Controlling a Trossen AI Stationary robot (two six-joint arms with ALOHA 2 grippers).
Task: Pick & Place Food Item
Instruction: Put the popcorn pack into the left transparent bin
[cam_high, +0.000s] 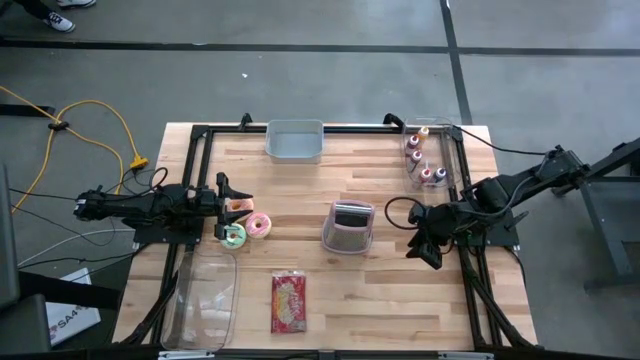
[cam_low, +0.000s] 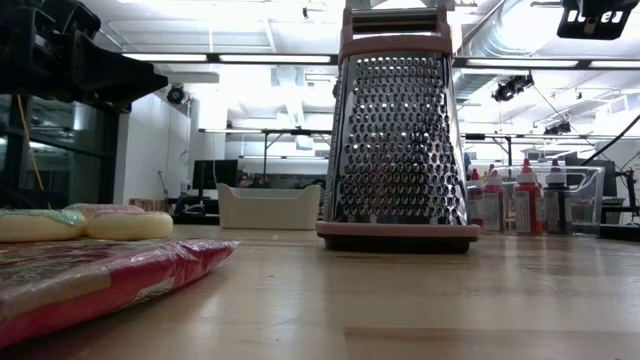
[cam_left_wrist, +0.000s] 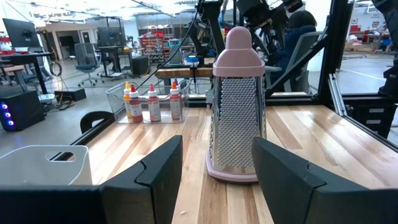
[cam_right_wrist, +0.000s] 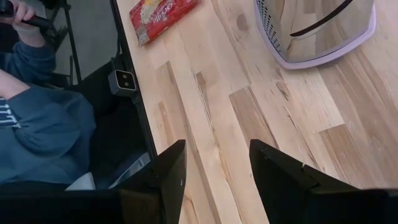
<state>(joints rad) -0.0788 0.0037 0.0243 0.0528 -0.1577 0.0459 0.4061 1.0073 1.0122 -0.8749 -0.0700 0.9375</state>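
Observation:
Three doughnuts, one peach, one pink (cam_high: 259, 224) and one pale green (cam_high: 233, 235), lie flat on the table at the left, as does a red snack packet (cam_high: 289, 302) near the front edge. My left gripper (cam_high: 236, 207) is open and points level toward the table's right, above the doughnuts and touching nothing. My right gripper (cam_right_wrist: 217, 180) hangs open above the table's right part, slanting down, with bare wood between its fingers. It stands right of the pink box grater (cam_high: 349, 226).
The grater (cam_left_wrist: 236, 112) stands upright mid-table. A grey bin (cam_high: 295, 140) sits at the far edge, a clear tub (cam_high: 205, 300) at the near left, and sauce bottles (cam_high: 423, 160) in a clear box at the far right. A person's blue sleeve (cam_right_wrist: 37, 124) shows beyond the near edge.

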